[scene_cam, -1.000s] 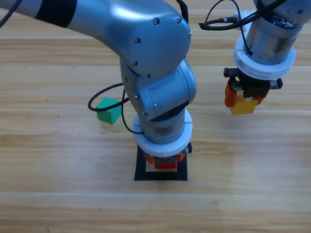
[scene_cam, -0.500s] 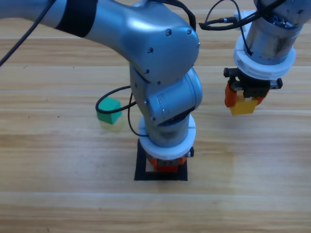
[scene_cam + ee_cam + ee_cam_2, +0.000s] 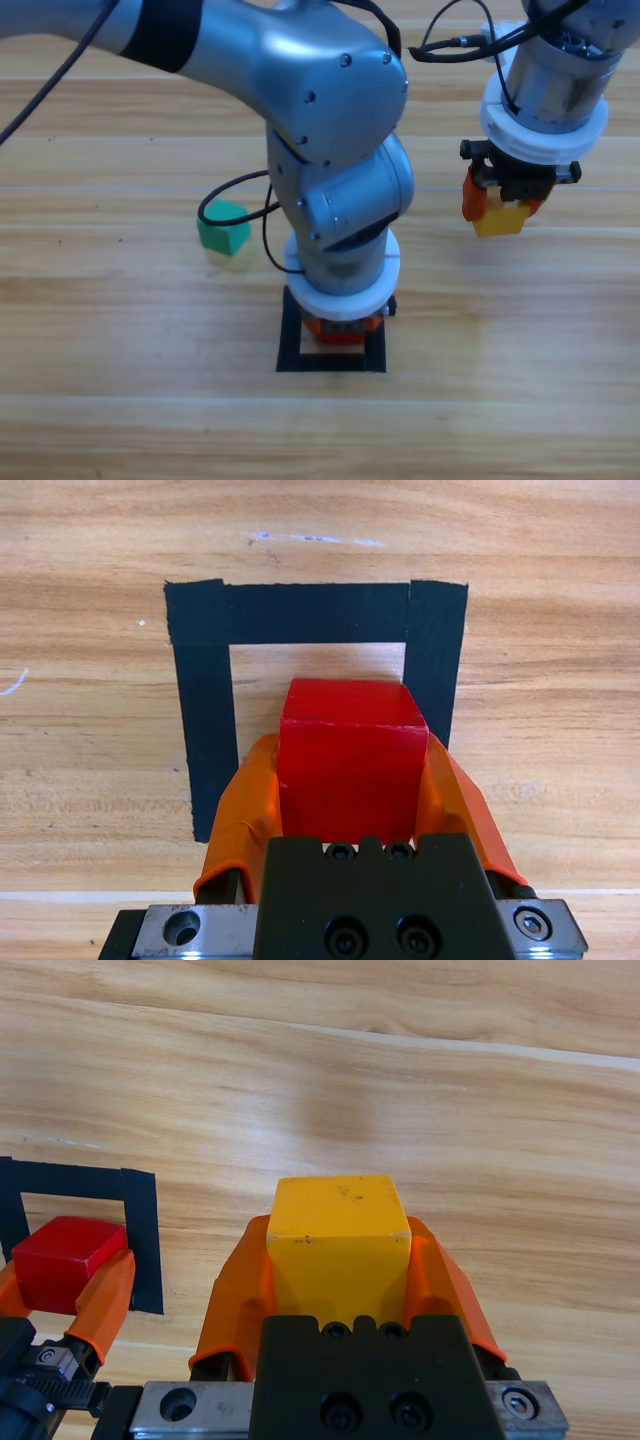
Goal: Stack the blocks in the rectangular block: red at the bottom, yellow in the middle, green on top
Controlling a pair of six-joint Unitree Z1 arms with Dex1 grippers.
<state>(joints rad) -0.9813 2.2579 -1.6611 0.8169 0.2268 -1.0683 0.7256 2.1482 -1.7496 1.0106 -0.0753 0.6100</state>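
High view: we see left pincer over black tape rectangle near surface's front edge, green cube left of it.
Left wrist: jaws clamp red cube inside tape.
Right wrist: right pincer grips yellow cube, off surface.

Left arm over taped rectangle

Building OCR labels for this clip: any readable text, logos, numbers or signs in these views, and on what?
None readable in any view.
Red cube, yellow cube, green cube: plain faces.
Black tape rectangle: unmarked.
Left end effector and right end effector: only screw heads, no labels.
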